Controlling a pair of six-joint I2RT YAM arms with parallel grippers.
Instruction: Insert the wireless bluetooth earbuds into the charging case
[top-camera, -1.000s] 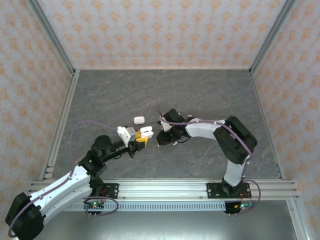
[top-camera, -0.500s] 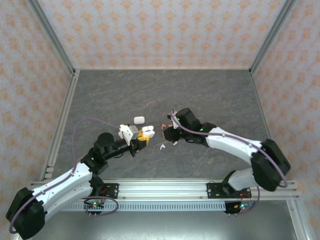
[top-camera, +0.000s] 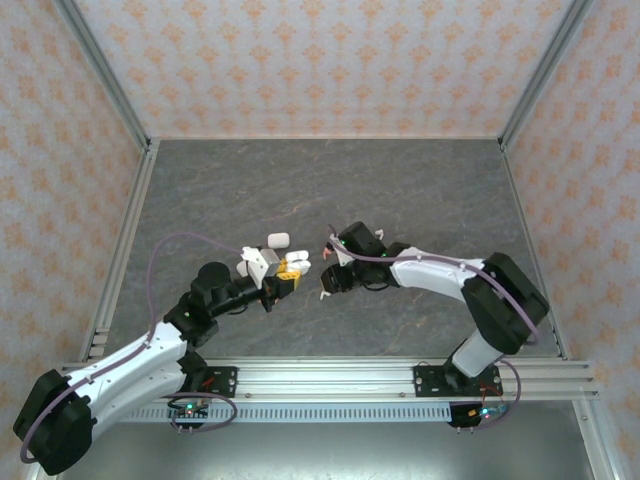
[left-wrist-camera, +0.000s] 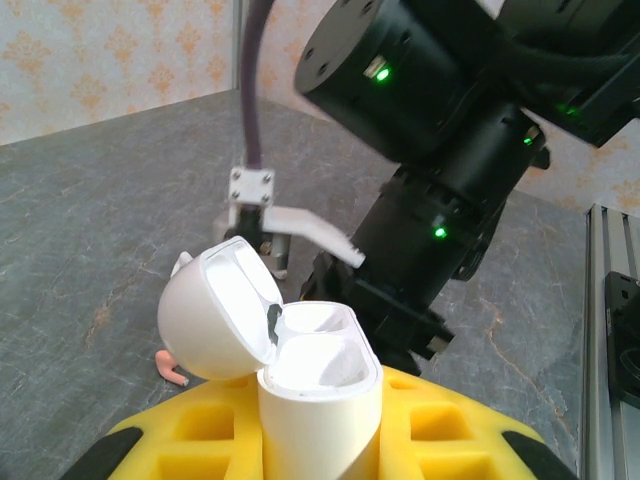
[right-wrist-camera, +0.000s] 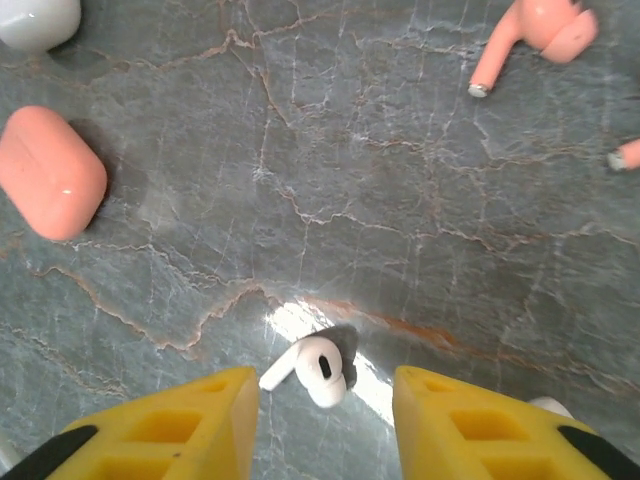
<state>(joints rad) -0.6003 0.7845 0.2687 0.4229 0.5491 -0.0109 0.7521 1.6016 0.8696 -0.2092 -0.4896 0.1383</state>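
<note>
Right wrist: glossy hook-shaped white earbud (right-wrist-camera: 310, 370)

Held case (left-wrist-camera: 320, 420): smooth, glossy white plastic, with soft highlights on lid and rim. Left fingers (left-wrist-camera: 470, 420) and right fingers (right-wrist-camera: 165, 425): matt yellow plastic, moulded with square recesses. White earbud (right-wrist-camera: 315, 372): glossy white plastic with a small dark insert. Pink case (right-wrist-camera: 48, 172) and pink earbud (right-wrist-camera: 535, 30): smooth satin plastic, faint highlights. Table (right-wrist-camera: 400, 200): grey stone-look surface with rust-coloured veins, smooth and semi-gloss, bright glare beside the white earbud. Right arm (left-wrist-camera: 400, 70): smooth black housings, slightly shiny. Left arm (top-camera: 130, 365): white plastic shells. Cable (left-wrist-camera: 255, 90): smooth purple sheath. Near rails (top-camera: 330, 372): bare brushed metal. Walls (top-camera: 330, 60): matt, paper-like patterned panels.
</note>
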